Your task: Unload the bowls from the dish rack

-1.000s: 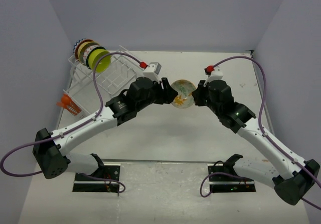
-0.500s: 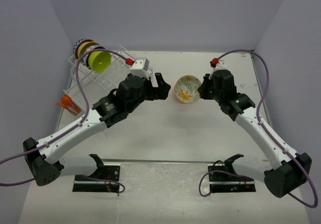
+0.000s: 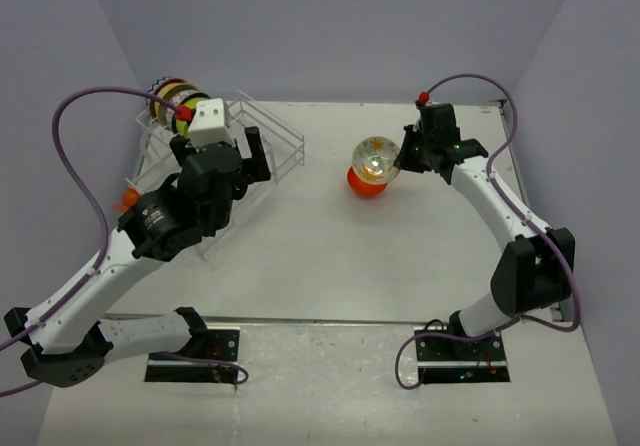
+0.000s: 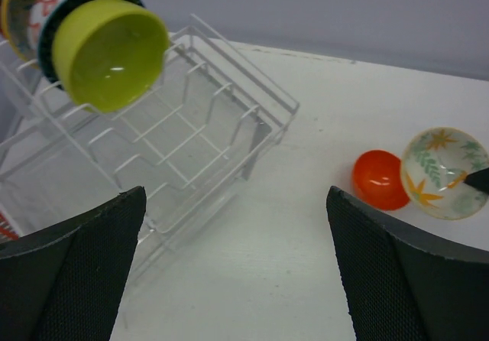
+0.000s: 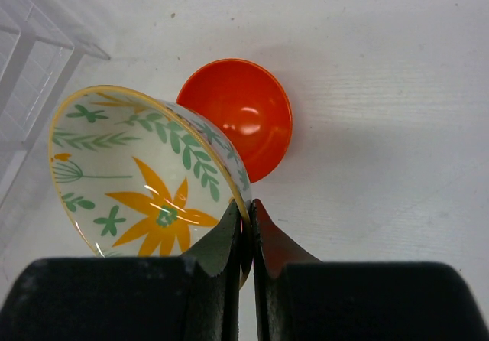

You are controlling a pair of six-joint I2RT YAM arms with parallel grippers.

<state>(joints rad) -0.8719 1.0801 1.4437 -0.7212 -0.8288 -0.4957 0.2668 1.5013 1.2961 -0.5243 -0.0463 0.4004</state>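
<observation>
The dish rack (image 3: 275,144) stands at the far left, also in the left wrist view (image 4: 229,119). It holds a row of bowls (image 3: 168,96) on edge, the lime-green bowl (image 4: 111,50) at the front. My left gripper (image 3: 220,154) is open and empty above the rack's near end (image 4: 237,196). An orange-red bowl (image 3: 366,183) sits on the table (image 5: 241,115). My right gripper (image 3: 400,156) is shut on the rim of a white bowl with yellow flower and green leaves (image 5: 145,176), held tilted just over the orange-red bowl (image 4: 380,179).
A small orange thing (image 3: 131,203) sticks out at the rack's left side. Grey walls close in the table on the left, back and right. The white table (image 3: 330,256) stretches between the arms.
My left gripper has opened wider and drawn back left to the rack. My right gripper has carried the bowl a little farther back, over the orange-red bowl.
</observation>
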